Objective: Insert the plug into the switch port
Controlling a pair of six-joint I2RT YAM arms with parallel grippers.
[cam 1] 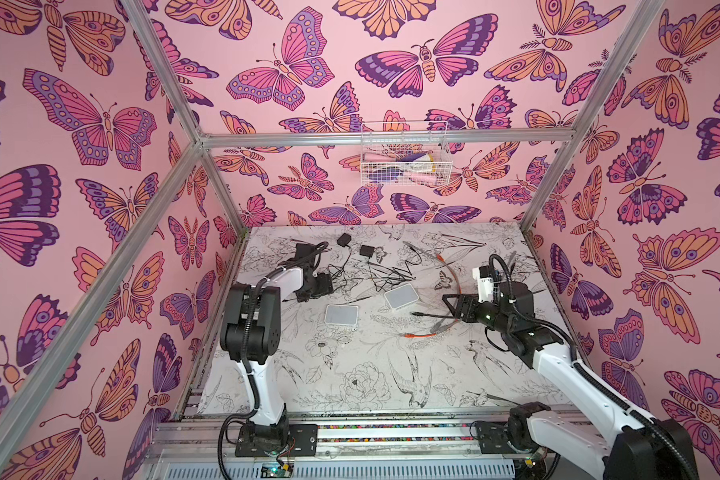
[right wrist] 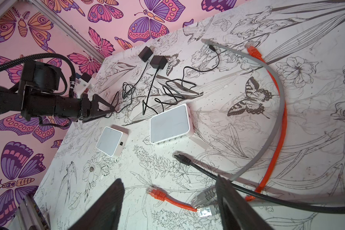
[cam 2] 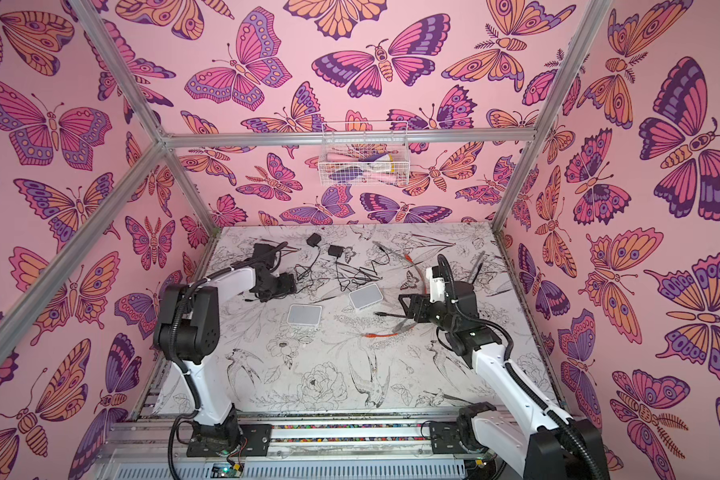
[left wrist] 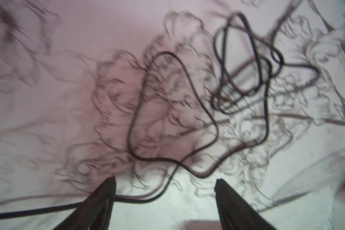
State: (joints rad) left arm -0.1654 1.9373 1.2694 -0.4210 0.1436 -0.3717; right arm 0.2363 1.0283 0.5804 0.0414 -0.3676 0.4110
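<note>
Orange plug (right wrist: 155,193) lies just before right tool (right wrist: 169,179).

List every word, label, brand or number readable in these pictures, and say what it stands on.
Nothing can be read for certain.
On the small white box: a dark mark at its edge, too small to read.
On the larger white box: no lettering shows.
On the walls and the tabletop: pictures only, no words.

The white switch (right wrist: 170,124) looks smooth plastic, the orange cable (right wrist: 161,196) rubbery, the table (right wrist: 247,139) matt printed sheet.
</note>
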